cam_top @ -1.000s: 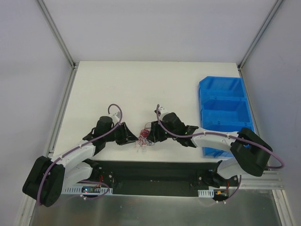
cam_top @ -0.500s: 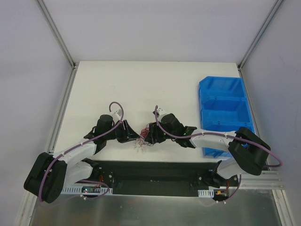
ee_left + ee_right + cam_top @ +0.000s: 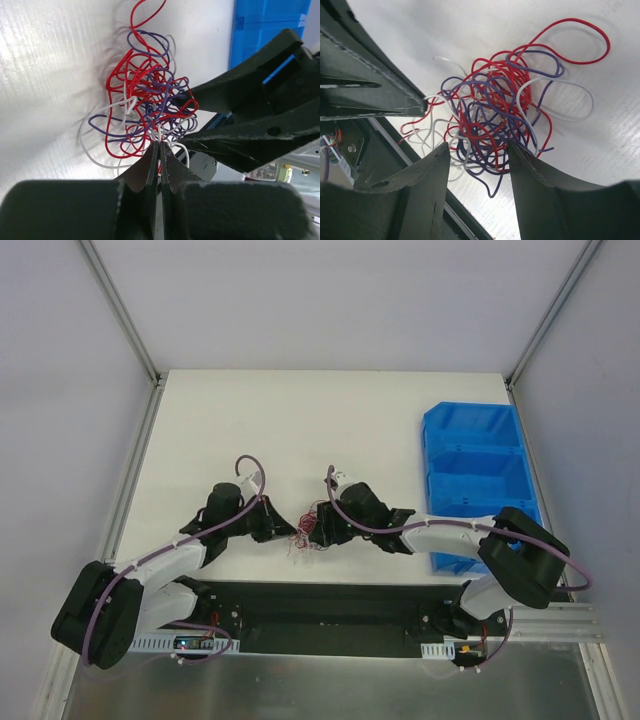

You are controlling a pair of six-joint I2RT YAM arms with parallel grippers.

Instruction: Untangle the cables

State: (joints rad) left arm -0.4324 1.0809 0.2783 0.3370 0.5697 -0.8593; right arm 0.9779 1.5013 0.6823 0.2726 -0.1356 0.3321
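Note:
The cables (image 3: 305, 533) are a knotted clump of thin red, purple and white wires on the white table near its front edge, between my two grippers. In the left wrist view the clump (image 3: 147, 107) lies just ahead of my left gripper (image 3: 160, 146). The left jaws are shut, with white and red strands pinched at the tips. My right gripper (image 3: 479, 150) is open, and its fingers straddle the near side of the clump (image 3: 495, 115). In the top view the left gripper (image 3: 284, 531) and right gripper (image 3: 319, 530) almost meet at the clump.
A blue bin (image 3: 478, 475) with compartments stands at the right of the table and shows in the left wrist view (image 3: 270, 25). The black base rail (image 3: 330, 605) runs just in front of the table's front edge. My left gripper's fingers (image 3: 375, 95) fill the right wrist view's upper left.
My left gripper has barely moved, still at the clump. My right gripper has barely moved. The gap between them is about the same.

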